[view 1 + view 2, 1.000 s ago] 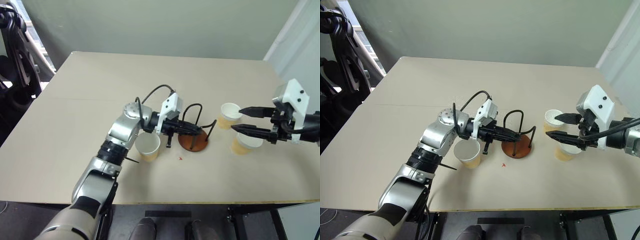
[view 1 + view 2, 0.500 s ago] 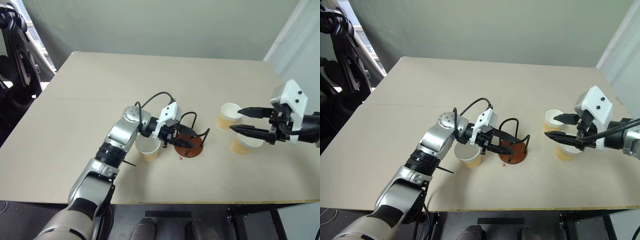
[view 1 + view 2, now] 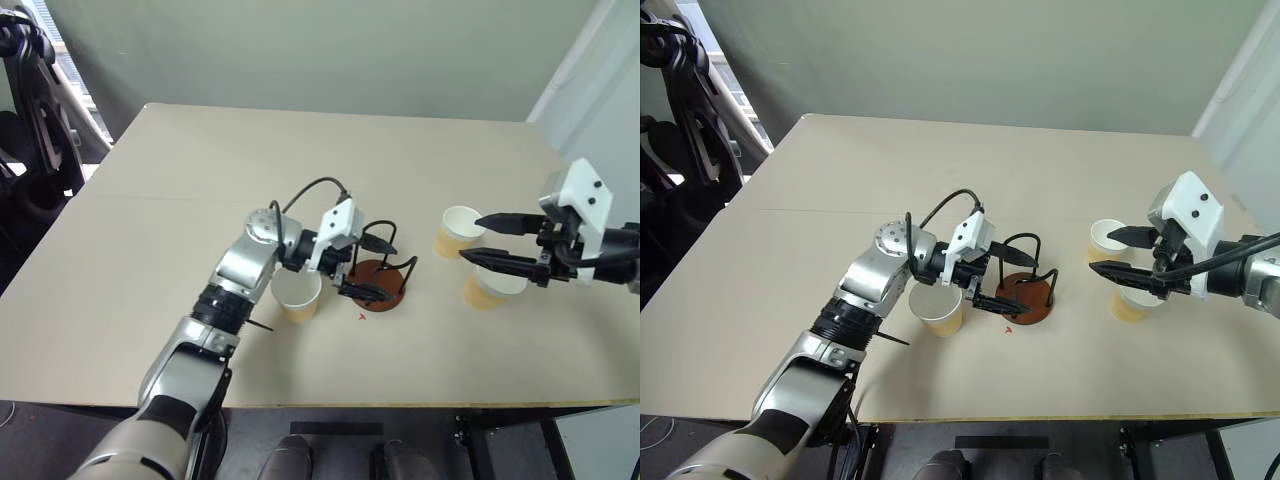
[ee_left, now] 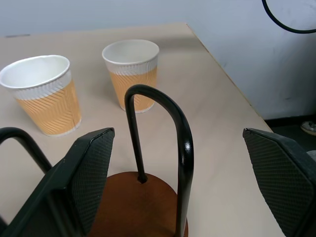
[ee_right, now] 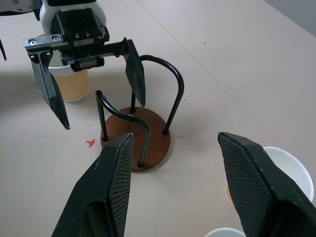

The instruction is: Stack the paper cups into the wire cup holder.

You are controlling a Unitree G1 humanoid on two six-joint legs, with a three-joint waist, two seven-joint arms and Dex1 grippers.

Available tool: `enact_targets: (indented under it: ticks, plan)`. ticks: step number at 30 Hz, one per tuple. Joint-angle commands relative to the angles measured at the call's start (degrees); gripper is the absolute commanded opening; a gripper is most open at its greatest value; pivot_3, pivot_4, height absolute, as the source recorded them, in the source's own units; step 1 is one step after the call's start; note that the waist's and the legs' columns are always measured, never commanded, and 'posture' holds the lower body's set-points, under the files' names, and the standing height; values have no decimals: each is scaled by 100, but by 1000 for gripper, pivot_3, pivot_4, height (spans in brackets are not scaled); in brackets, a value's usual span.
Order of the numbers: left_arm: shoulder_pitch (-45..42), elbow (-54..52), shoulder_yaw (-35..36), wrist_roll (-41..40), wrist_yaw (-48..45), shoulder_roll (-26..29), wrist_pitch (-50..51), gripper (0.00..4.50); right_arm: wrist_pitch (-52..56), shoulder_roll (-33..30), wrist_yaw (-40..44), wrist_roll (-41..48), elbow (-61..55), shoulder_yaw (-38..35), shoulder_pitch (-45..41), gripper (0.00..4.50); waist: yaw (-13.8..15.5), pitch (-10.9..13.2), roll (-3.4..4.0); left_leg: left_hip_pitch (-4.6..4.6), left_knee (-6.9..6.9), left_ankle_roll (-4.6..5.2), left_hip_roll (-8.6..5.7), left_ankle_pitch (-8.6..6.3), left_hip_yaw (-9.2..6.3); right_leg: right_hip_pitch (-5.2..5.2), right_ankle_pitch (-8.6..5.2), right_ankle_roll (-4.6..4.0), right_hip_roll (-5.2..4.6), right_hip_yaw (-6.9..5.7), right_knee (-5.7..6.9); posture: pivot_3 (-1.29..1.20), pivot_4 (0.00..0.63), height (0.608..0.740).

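The wire cup holder [image 3: 378,282] stands empty near the middle of the worktop [image 3: 200,180]. The left hand [image 3: 365,268] is spread wide around its near side, one finger [image 5: 135,74] among the wire loops, gripping nothing. One paper cup [image 3: 296,295] sits just left of the holder, under the left wrist; two more paper cups [image 3: 458,230] [image 3: 492,287] stand to the right, where the right hand [image 3: 480,239] hovers with its fingers apart and empty. The risk I see: if the left hand pulls away carelessly, a finger could catch a loop and drag or tip the light holder, or the wrist could knock the cup beneath it. A careless close by the right hand could squash or topple a thin cup.
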Motion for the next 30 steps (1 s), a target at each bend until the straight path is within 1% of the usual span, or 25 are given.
enact_targets:
  ticks: [1,6,12,15,17,20,23,30]
  plan:
    - [-110,-210,158,-73,36,26,-92,4451,-143,-82,-28,-29,-53,-28,-136,2728,0,0,0,0,0,0,0,0,0,0,0,0,0,0,0,0,150,740]
    - [-58,-376,200,-116,10,136,-62,4451,-200,-40,-45,-10,1,25,-194,2728,0,0,0,0,0,0,0,0,0,0,0,0,0,0,0,0,150,740]
    - [-96,-546,466,-373,14,303,144,4451,-62,245,-183,326,64,48,-587,2728,-10,0,0,0,0,1,-1,0,0,0,0,0,0,0,0,0,150,740]
    - [-100,-643,625,-550,31,382,324,4451,-117,309,-227,236,143,224,-746,2728,-8,0,0,0,1,1,-2,0,-2,0,0,1,0,0,0,0,150,740]
    - [-102,-710,718,-652,57,440,453,4451,-262,254,-207,-18,228,445,-793,2728,-6,0,1,0,2,1,-2,0,-3,0,0,1,0,0,-1,0,150,740]
    - [-43,-890,952,-759,238,599,572,4451,-837,-68,-69,-893,515,1022,-709,2728,-8,0,1,0,2,1,-1,0,-5,0,0,1,-2,0,-1,0,150,740]
    - [99,-1175,1203,-931,392,831,764,4451,-1300,-188,112,-1429,862,1435,-797,2728,-20,0,1,0,1,1,2,-1,-5,-1,1,1,-3,0,0,0,150,740]
    - [370,-1640,1587,-1192,665,1265,1103,4451,-2167,-86,565,-2515,1896,2295,-1383,2728,-47,-1,1,1,0,2,3,-1,-4,-3,1,1,-3,0,3,0,150,740]
